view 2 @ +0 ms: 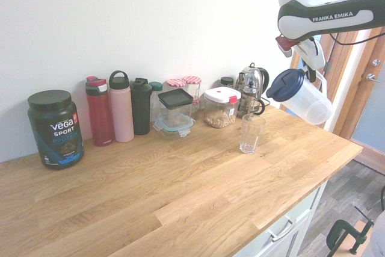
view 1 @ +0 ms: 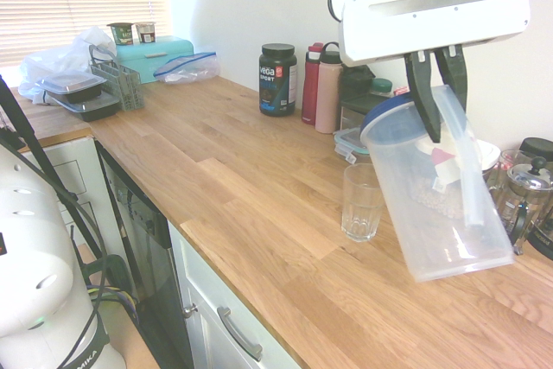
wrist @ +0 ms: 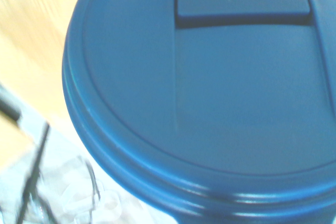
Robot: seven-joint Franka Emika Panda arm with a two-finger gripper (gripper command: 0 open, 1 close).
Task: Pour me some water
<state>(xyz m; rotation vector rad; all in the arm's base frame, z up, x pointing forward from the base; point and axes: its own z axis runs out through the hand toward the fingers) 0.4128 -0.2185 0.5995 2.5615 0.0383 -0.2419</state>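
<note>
My gripper (view 1: 444,118) (view 2: 313,67) is shut on the handle of a clear plastic pitcher (view 1: 436,205) (view 2: 305,100) with a blue lid (wrist: 210,87). The pitcher hangs tilted above the wooden counter (view 1: 242,196), lid end leaning towards the glass. An empty drinking glass (view 1: 361,202) (view 2: 251,133) stands upright on the counter just beside and below the lid. No water shows in the pitcher or in the glass. The wrist view is almost filled by the blue lid, with some blurred dark shapes at its lower left.
Along the wall stand a black protein tub (view 1: 277,78) (view 2: 54,127), red and pink bottles (view 1: 320,84) (view 2: 120,106), food containers (view 2: 175,112) and a French press (view 1: 527,187) (view 2: 251,88). The counter's front edge (view 1: 225,283) drops to drawers.
</note>
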